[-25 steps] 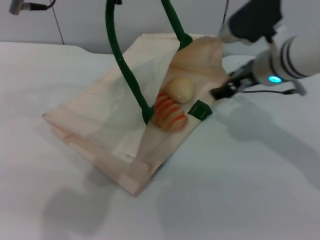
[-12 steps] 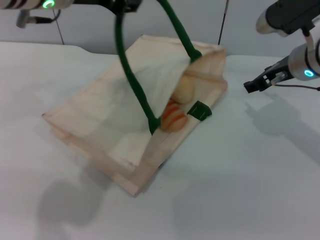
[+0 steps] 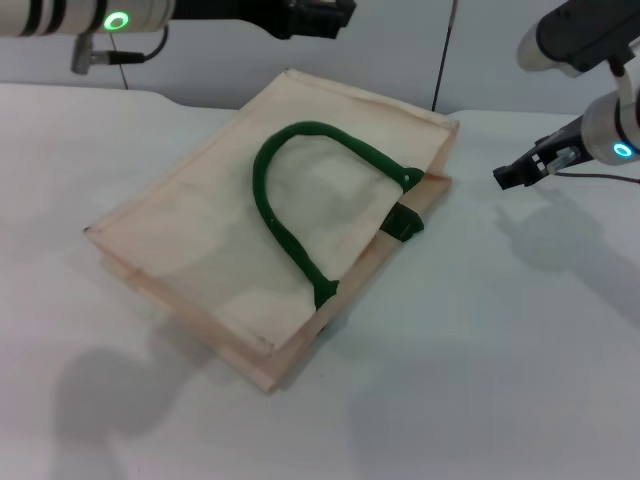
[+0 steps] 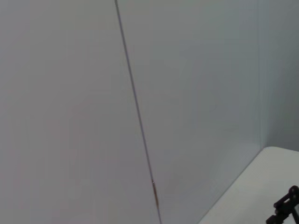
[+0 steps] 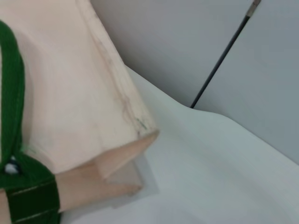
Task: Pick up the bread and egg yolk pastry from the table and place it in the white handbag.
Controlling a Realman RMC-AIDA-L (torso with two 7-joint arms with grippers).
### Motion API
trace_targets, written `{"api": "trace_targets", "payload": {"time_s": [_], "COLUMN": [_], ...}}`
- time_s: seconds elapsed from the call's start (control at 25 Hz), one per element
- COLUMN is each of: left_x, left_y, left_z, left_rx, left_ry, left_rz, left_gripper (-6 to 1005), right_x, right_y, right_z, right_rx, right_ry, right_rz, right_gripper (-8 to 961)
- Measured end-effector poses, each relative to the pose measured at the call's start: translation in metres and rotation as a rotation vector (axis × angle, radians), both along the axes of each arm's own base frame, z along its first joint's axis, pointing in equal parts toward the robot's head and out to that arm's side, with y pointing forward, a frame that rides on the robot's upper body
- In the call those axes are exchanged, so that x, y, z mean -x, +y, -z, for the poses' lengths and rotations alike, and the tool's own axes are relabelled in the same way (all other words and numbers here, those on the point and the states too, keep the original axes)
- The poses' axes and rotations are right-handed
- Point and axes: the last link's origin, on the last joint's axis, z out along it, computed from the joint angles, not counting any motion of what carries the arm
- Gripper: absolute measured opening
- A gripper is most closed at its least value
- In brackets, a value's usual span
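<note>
The white handbag [image 3: 190, 240] lies flat on the table, its mouth toward my right arm. Its dark green handle [image 3: 262, 200] lies in a loop on the top panel. The bread and the egg yolk pastry are hidden; neither shows in any view. My left gripper [image 3: 322, 18] hangs empty above the bag's far edge, with the handle out of it. My right gripper [image 3: 512, 174] is above the table to the right of the bag's mouth, apart from it. The right wrist view shows the bag's corner [image 5: 65, 93] and a stretch of the handle [image 5: 11, 93].
A thin dark seam [image 3: 443, 55] runs down the wall behind the bag; it also shows in the left wrist view [image 4: 138, 116]. Bare white table [image 3: 480, 380] lies in front and to the right of the bag.
The raised handle has dropped flat onto the bag and the mouth has closed, hiding the bread and pastry. My left arm moved right along the top. My right arm moved to the right.
</note>
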Motion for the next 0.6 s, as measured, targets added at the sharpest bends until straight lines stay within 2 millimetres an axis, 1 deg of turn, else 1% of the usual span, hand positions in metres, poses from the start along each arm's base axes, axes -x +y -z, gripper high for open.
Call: {"api": "trace_targets", "payload": {"time_s": [0.08, 0.16, 0.24, 0.28, 0.32, 0.36, 0.48, 0.6], "left_x": [0.005, 0.012, 0.02, 0.024, 0.027, 0.033, 0.038, 0.046], "left_y": [0.001, 0.002, 0.004, 0.005, 0.006, 0.009, 0.011, 0.012], "left_z": [-0.002, -0.005, -0.01, -0.012, -0.015, -0.023, -0.029, -0.033], "left_rx": [-0.02, -0.048, -0.093, -0.115, -0.141, -0.208, -0.266, -0.338], "left_ry": [-0.004, -0.005, -0.016, -0.024, -0.033, -0.058, -0.09, -0.147], "left_rz": [-0.012, -0.027, -0.05, -0.059, -0.066, -0.081, -0.092, -0.101], "left_gripper": [840, 849, 854, 854, 853, 853, 852, 850], "right_x": [-0.003, -0.004, -0.002, 0.001, 0.001, 0.004, 0.01, 0.008], "right_y": [-0.001, -0.001, -0.001, -0.001, -0.001, -0.001, -0.006, -0.011], "right_z": [-0.002, -0.004, -0.011, -0.022, -0.022, -0.029, -0.043, -0.048], "right_rx": [-0.012, -0.029, -0.064, -0.121, -0.121, -0.162, -0.28, -0.384], "right_ry": [0.004, 0.015, 0.041, 0.08, 0.08, 0.105, 0.183, 0.239], "right_rz": [-0.001, -0.006, -0.024, -0.059, -0.059, -0.085, -0.169, -0.237], "right_gripper": [700, 699, 698, 697, 697, 697, 697, 697]}}
